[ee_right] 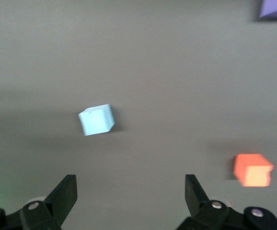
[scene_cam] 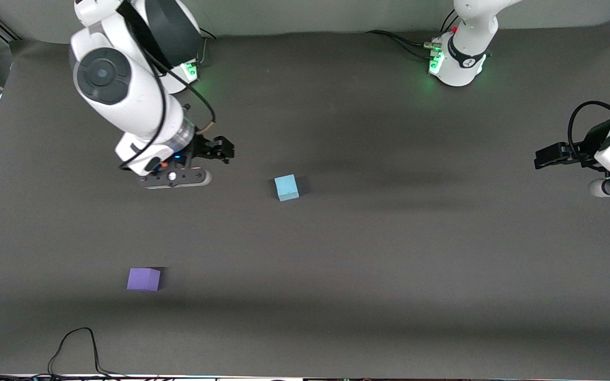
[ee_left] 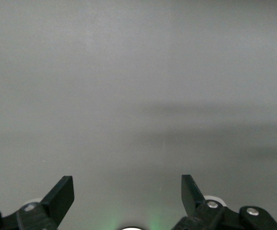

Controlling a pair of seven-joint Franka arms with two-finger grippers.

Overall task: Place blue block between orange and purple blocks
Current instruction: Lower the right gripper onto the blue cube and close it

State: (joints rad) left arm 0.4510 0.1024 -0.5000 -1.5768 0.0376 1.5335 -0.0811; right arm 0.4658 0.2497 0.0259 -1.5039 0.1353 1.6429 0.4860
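- Sky-blue, the blue block [scene_cam: 286, 188] sits loose mid-desk [scene_cam: 389, 264], awaiting pickup, farther from the front camera than the purple block [scene_cam: 143, 279].
- Right hand [scene_cam: 219, 150] hovers released near it; the orange block [ee_right: 252, 169] shows in its wrist view.
- Left hand [scene_cam: 548, 156] waits, released.

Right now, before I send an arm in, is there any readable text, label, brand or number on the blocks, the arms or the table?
None can be read.
The blue block, purple block and orange block have plain faces.
The table bears no markings.
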